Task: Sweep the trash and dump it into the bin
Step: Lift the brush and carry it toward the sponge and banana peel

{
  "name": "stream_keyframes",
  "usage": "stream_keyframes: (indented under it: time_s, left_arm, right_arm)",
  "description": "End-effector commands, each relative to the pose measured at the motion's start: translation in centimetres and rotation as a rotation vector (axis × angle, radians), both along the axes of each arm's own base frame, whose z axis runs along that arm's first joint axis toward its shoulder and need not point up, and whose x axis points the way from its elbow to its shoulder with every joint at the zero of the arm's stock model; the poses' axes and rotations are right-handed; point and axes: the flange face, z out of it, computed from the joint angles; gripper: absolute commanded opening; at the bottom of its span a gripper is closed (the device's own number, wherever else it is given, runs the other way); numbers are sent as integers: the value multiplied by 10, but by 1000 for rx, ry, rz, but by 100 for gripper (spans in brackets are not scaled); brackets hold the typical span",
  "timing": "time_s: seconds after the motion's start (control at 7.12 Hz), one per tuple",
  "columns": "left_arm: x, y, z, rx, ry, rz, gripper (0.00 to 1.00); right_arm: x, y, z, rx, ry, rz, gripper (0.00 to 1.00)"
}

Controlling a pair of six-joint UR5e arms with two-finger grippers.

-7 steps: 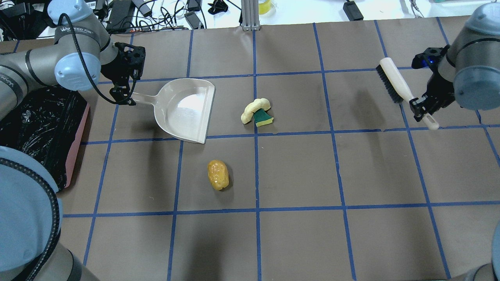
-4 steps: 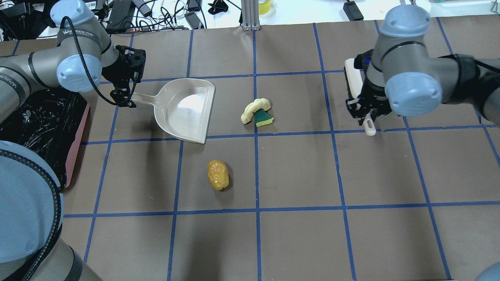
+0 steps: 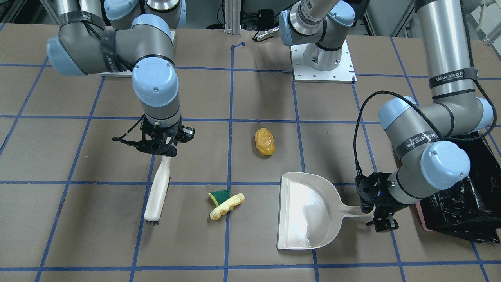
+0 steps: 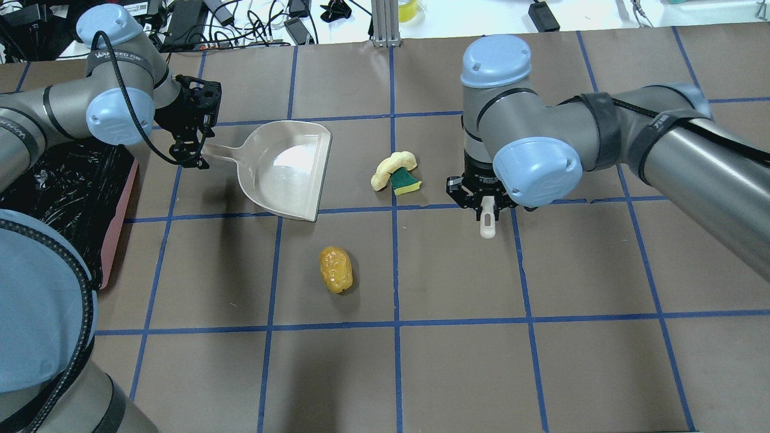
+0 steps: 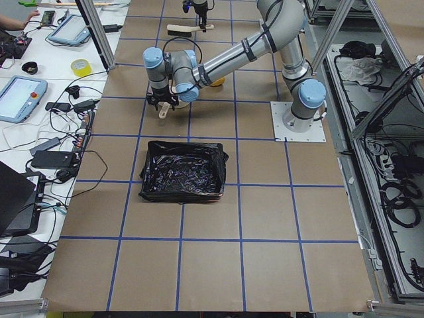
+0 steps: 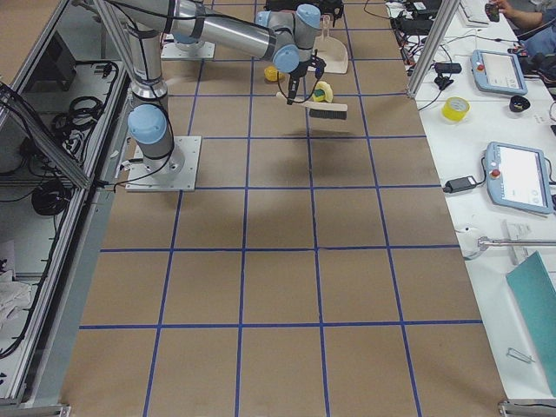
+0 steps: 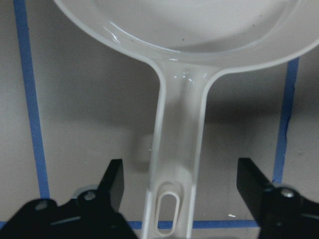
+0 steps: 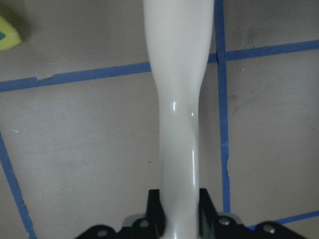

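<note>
The trash lies mid-table: an orange-yellow lump point(image 4: 335, 269) point(image 3: 264, 141) alone, and a pale crescent point(image 4: 394, 165) point(image 3: 229, 204) touching a yellow-green sponge point(image 4: 404, 182) point(image 3: 218, 196). My right gripper point(image 4: 486, 204) point(image 3: 162, 150) is shut on the cream brush point(image 3: 157, 192) by its handle point(image 8: 179, 99), just right of the sponge in the overhead view. My left gripper point(image 4: 192, 150) point(image 7: 192, 184) is open, its fingers point(image 7: 112, 181) astride the handle of the cream dustpan point(image 4: 283, 168) point(image 3: 309, 211). The bin point(image 4: 117, 240) point(image 5: 182, 171), pink with a black bag, stands at the table's left edge.
The brown table point(image 4: 457, 361) is marked with a grid of blue tape. Cables and adapters point(image 4: 198, 21) lie beyond the far edge. An aluminium post point(image 4: 385, 24) stands at the back centre. The arm bases point(image 3: 323, 58) are bolted on the robot's side.
My right arm has swung left across the table with the brush, from the far right edge to just right of the sponge and crescent. The left arm, dustpan and trash have stayed put.
</note>
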Motion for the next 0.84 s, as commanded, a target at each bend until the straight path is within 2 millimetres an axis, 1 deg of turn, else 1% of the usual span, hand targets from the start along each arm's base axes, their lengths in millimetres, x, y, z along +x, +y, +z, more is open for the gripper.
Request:
stream_keyframes:
  time_s: [0.0,0.14,0.28,0.42,0.56,0.7]
  left_arm:
    - [0,0,-1,2,2,-2,43]
    - [0,0,-1,3,0,-5,38]
    - [0,0,-1,1,0,-6,29]
    - [1,-2,4,-8,-1,-11,15]
    - [0,1,3,-3,-3,-11,9]
    - [0,2,0,3,-1,-11,0]
  right_arm:
    - [44,18,-13,55,-28,-23,0]
    - [56,9,-18,57,-28,-42,0]
    - [67,2,-31,66,-33,-42,0]
    - [76,-4,-28,60,-57,-38,0]
    - [87,-7,-28,67,-110,-43,0]
    - [92,-11,-34,54,-118,-36,0]
